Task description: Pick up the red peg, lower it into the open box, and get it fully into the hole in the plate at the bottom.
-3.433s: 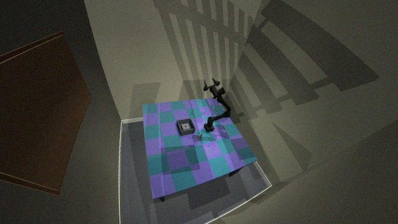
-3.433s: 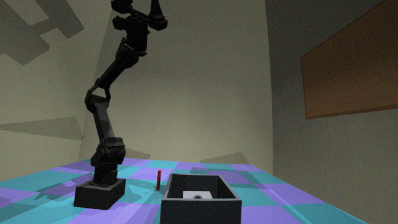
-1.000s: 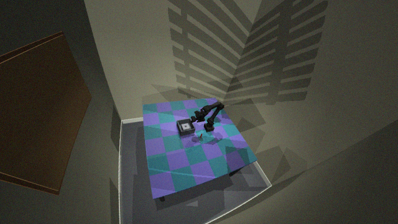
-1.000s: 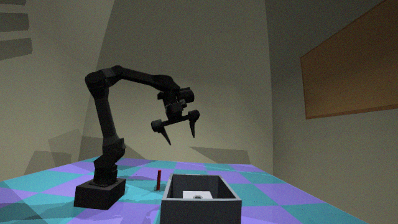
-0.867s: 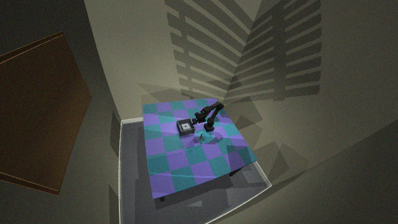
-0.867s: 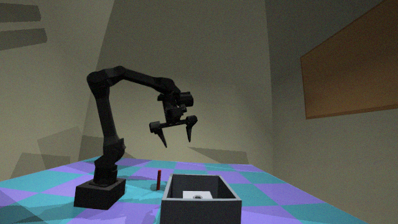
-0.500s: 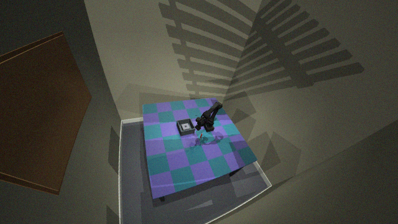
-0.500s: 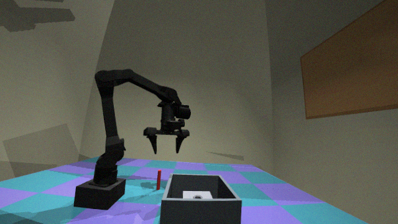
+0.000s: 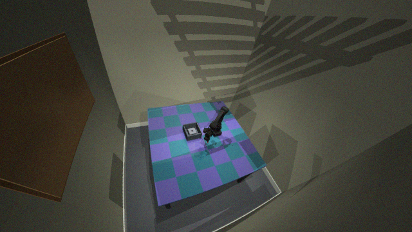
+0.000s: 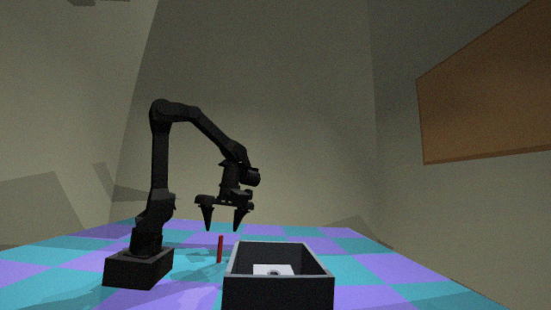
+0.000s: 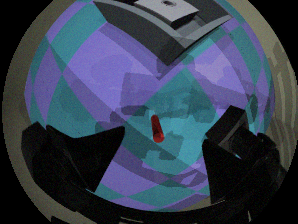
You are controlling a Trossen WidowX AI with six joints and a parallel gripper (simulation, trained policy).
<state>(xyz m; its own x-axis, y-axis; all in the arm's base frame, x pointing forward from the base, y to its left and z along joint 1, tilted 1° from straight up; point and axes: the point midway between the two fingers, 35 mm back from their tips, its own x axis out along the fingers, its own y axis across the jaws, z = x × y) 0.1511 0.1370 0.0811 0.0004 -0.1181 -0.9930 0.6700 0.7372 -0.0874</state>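
Pincer (image 9: 206,140) (image 10: 222,231) (image 11: 165,138) released, fingers spread wide with nothing between them; peg (image 9: 208,142) (image 10: 219,249) (image 11: 157,130) stands upright on the table just below its fingertips. Judged light, stiff and possibly slick; best gripped square across the upper shaft, leaving the lower end free for insertion, since an off-centre close could tip so slender a piece. Farther from the pincer, beside the peg, is the box (image 9: 192,138) (image 10: 277,293) (image 11: 150,37), its plate (image 9: 190,131) (image 10: 260,269) (image 11: 177,14) showing an unfilled hole (image 9: 192,131) (image 10: 274,273) (image 11: 169,3).
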